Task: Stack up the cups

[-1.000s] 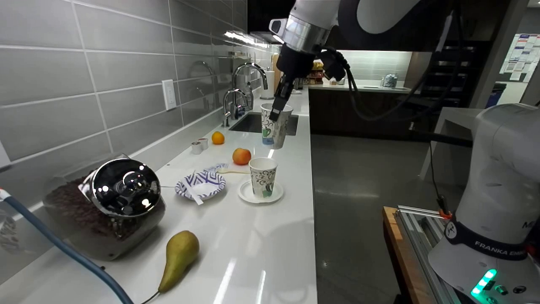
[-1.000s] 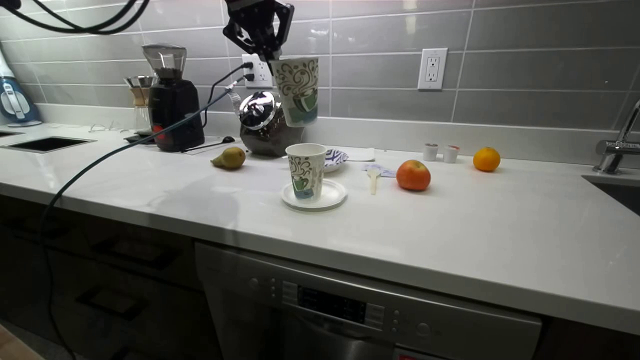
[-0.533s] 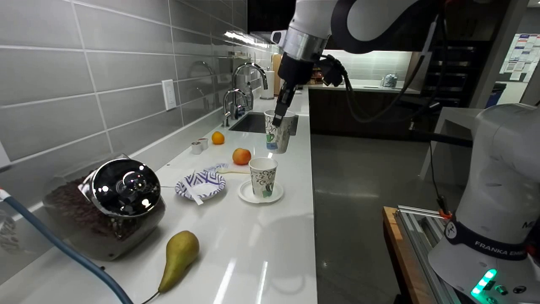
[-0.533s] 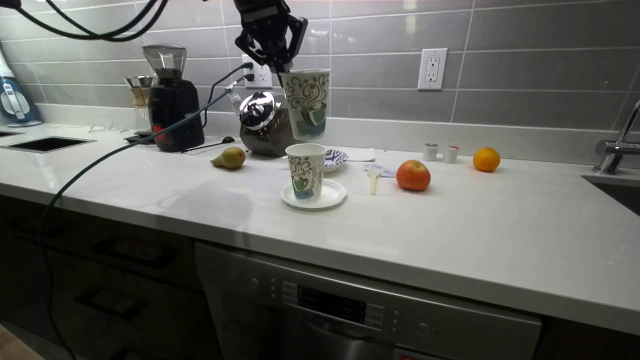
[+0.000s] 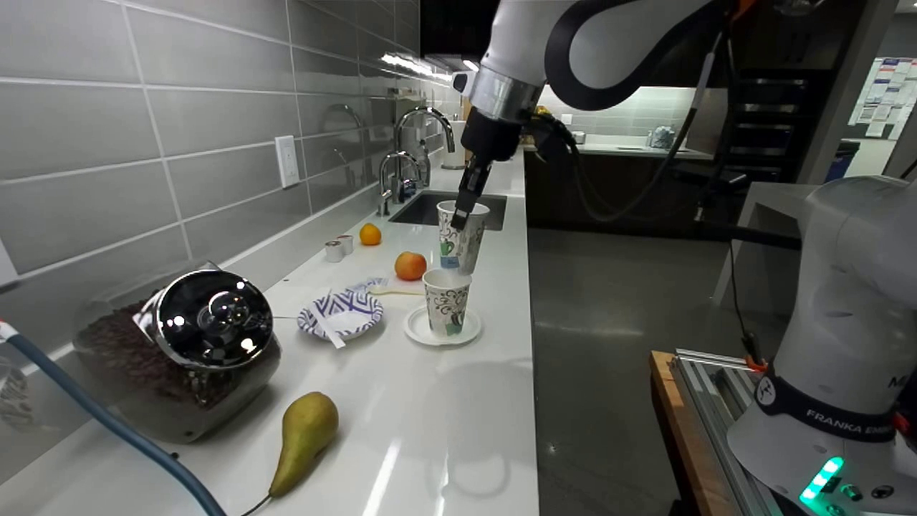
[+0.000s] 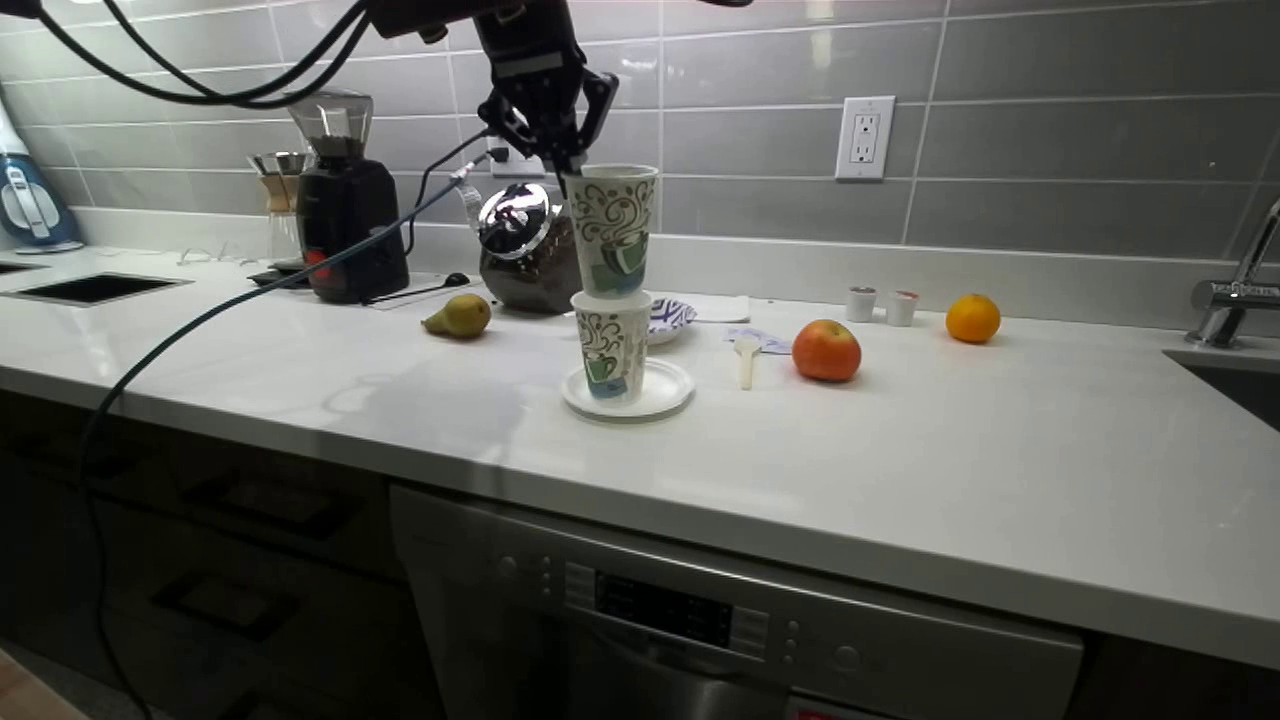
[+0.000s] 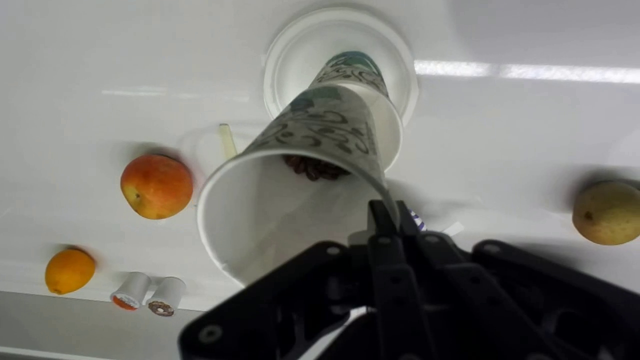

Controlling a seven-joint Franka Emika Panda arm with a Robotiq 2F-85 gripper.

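My gripper (image 7: 393, 215) is shut on the rim of a whitish patterned paper cup (image 6: 614, 235). One finger is inside the cup and one outside. Dark reddish beans (image 7: 315, 168) lie in this cup's bottom. The held cup also shows in an exterior view (image 5: 451, 247), tilted a little. A matching cup (image 6: 612, 350) stands upright on a flat white saucer (image 6: 668, 392). The held cup's base is at the rim of this lower cup. I cannot tell whether it is inside the opening. In the wrist view the held cup covers part of the lower cup (image 7: 390, 125).
A blue-and-white bowl (image 5: 340, 315) stands beside the saucer. An apple (image 6: 827, 350), an orange (image 6: 973, 319), two small white pods (image 7: 150, 292), a spoon (image 6: 746, 362) and a pear (image 5: 306, 437) lie around. A jar (image 5: 186, 351) stands by the tiled wall.
My gripper has lowered the held cup, and it has moved toward and over the standing cup. The standing cup and the saucer have not moved.
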